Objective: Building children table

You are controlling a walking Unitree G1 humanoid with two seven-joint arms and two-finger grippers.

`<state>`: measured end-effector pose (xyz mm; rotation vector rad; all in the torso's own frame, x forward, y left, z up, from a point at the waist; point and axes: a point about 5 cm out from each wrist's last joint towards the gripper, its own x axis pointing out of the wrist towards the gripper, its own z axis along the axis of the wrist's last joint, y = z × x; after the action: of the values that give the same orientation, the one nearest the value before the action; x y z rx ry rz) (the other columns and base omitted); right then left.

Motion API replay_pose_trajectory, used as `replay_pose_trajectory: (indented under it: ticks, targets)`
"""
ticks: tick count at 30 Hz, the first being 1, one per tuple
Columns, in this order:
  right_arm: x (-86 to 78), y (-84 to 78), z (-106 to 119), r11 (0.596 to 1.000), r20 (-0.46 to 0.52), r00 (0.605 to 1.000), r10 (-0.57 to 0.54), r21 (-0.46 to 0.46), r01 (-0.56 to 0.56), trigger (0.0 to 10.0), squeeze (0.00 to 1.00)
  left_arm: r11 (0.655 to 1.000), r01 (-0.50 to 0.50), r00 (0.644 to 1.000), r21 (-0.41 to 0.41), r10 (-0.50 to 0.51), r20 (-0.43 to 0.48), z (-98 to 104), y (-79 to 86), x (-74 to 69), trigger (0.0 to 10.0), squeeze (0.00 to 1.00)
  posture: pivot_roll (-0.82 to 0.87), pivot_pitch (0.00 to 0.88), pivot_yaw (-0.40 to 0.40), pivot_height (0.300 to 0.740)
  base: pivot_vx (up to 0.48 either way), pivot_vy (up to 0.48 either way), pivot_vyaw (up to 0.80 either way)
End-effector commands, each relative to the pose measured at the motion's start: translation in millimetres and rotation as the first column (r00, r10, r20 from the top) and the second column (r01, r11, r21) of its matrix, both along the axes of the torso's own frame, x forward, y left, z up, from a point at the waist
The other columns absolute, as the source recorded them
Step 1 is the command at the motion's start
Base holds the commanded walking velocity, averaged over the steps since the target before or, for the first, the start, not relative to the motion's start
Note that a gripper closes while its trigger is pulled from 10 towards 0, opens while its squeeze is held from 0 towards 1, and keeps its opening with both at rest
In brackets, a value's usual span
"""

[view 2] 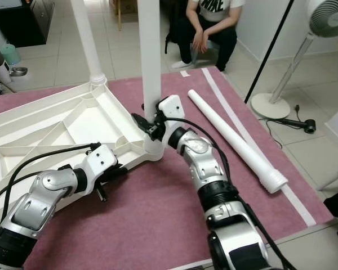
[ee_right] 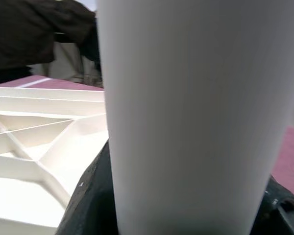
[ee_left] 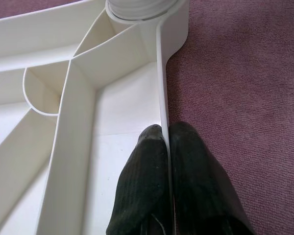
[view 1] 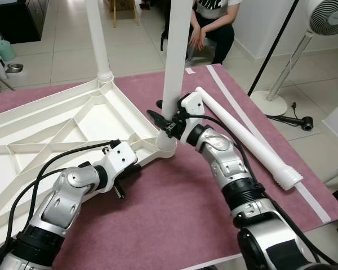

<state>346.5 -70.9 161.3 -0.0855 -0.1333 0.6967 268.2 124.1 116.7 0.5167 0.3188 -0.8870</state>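
While the left pincer (ee_left: pixel 166 147) pinches the upturned tabletop's rim (ee_left: pixel 161 88), the right pincer (view 1: pixel 160 115) clasps the upright leg (view 1: pixel 177 56)

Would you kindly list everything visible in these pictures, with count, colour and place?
Tabletop: one, white, upside down on the mat, ribs showing.
Fitted legs: two, white, upright in the tabletop's corner sockets.
Loose leg: one, white, lying on the mat to the robot's right.
Mat: one, dark pink, on a table top.
Fan: one, white, standing at far right.
Person: one, white T-shirt and dark trousers, sitting beyond the mat.
Left gripper: one, black fingers, pinching the tabletop's side rim.
Right gripper: one, black fingers, clasped around the base of the nearer fitted leg.
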Motion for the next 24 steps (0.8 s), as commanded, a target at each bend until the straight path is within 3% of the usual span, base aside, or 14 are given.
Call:
replay_pose_trajectory:
  ticks: [1,11,13,14,16,22,24]
  targets:
    - [1.1,-22.7,-35.2,0.982,-0.109,0.980,-0.164,-0.115,0.151,10.0,0.00,0.996,-0.090,0.992,0.006,0.089,0.090,8.4,6.2,5.0,10.0,0.00,0.09,0.000,0.029,0.740,0.000,0.000,0.00]
    - [-3.2,-21.4,-44.0,0.909,-0.062,0.911,-0.408,-0.120,0.399,10.0,0.00,0.996,-0.091,0.991,0.000,0.091,0.094,9.0,4.9,6.5,10.0,0.00,0.08,0.000,0.025,0.740,0.000,0.000,0.00]
    - [-3.8,-22.0,-47.3,0.851,-0.072,0.851,-0.520,-0.121,0.511,10.0,0.00,0.996,-0.089,0.992,-0.003,0.089,0.095,9.8,4.4,7.6,10.0,0.00,0.08,0.000,0.029,0.740,0.000,0.000,0.00]
    - [-3.8,-22.0,-47.3,0.851,-0.072,0.851,-0.520,-0.121,0.511,10.0,0.00,0.996,-0.089,0.992,-0.003,0.089,0.095,9.8,4.4,7.6,10.0,0.00,0.08,0.000,0.029,0.740,0.000,0.000,0.00]
    - [-3.9,-21.1,-49.1,0.806,-0.082,0.803,-0.590,-0.118,0.580,10.0,0.00,0.996,-0.085,0.992,-0.004,0.085,0.095,10.1,3.8,8.4,10.0,0.00,0.08,0.000,0.029,0.740,0.000,0.000,0.00]
    - [-3.0,-13.9,-45.6,0.781,-0.094,0.776,-0.624,-0.084,0.618,10.0,0.00,0.997,-0.083,0.992,-0.003,0.083,0.095,10.6,3.8,8.9,10.0,0.00,0.08,0.000,0.035,0.740,0.000,0.000,0.00]
    - [-2.3,-10.2,-43.5,0.789,-0.091,0.784,-0.614,-0.077,0.610,10.0,0.00,0.997,-0.083,0.992,-0.002,0.082,0.094,10.5,4.0,8.8,10.0,0.00,0.08,0.000,0.035,0.740,0.000,0.000,0.00]
